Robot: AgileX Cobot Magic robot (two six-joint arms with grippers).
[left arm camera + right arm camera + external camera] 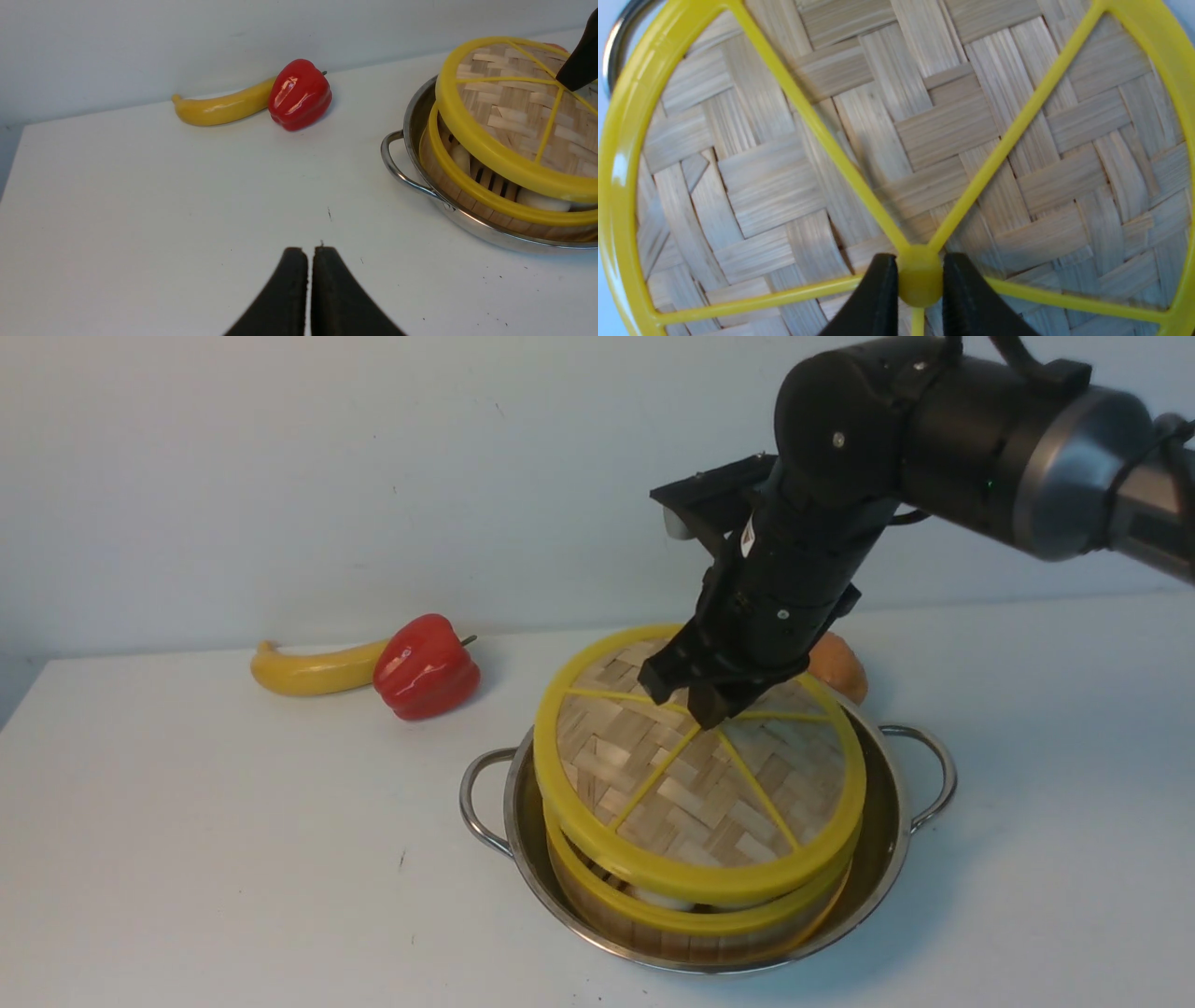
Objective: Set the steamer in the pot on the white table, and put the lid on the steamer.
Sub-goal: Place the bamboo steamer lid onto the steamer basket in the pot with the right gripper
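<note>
While the right jaws clamp its centre knob (920, 282), the flat woven yellow-rimmed bamboo lid (695, 784) tilts over the round bamboo steamer (691, 919) inside the shiny steel pot (892, 821); left jaws, closed and empty, hang well away from the pot.

One desk (187, 859) is carrying one pot (892, 863) with two handles (471, 798), one steamer (691, 938), one lid (691, 793), one banana (313, 670), one pepper (425, 667) and one orange item (840, 667), partly hidden. At least two buns (460, 156) are showing. Two pincers are appearing: left pincer (309, 261), right pincer (920, 289).
</note>
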